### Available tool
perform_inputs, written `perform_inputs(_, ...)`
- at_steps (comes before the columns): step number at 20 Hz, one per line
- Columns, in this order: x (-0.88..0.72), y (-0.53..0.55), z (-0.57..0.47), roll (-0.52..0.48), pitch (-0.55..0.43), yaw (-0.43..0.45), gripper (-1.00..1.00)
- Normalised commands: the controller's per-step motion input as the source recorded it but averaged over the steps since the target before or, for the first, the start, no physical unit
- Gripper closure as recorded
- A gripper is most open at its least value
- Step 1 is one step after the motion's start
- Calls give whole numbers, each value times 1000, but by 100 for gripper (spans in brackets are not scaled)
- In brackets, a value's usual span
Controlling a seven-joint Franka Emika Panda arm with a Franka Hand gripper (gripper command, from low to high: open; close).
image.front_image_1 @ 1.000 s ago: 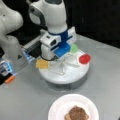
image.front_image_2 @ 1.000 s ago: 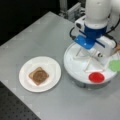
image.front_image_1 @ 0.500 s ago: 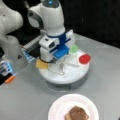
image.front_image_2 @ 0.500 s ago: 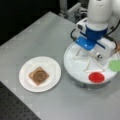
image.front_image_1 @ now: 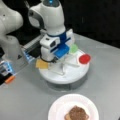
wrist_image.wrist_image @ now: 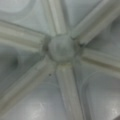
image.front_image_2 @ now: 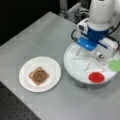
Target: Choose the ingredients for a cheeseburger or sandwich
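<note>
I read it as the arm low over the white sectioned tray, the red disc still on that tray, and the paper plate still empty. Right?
Not quite: the round white paper plate is not empty. In both front views it holds a brown toast square topped by a dark brown round patty. The red disc does lie on the white sectioned round tray, with the arm low over it.

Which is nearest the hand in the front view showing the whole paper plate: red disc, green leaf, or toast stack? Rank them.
The hand sits low over the white sectioned tray.
1. Red disc, tray's bottom edge; green leaf, tray's right edge: too close to call.
2. Toast stack, on the paper plate, far left.
</note>
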Motion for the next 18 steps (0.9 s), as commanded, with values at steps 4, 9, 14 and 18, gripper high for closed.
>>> perform_inputs(4,-142,18,-42,-20,-69,255,-100)
perform_inputs(9,-82,21,-112,4,-77,165,-100)
perform_inputs(14,-57,20,-163,4,-110,115,-100)
perform_inputs(18,-77,38,-154,-9,-120,102,-100)
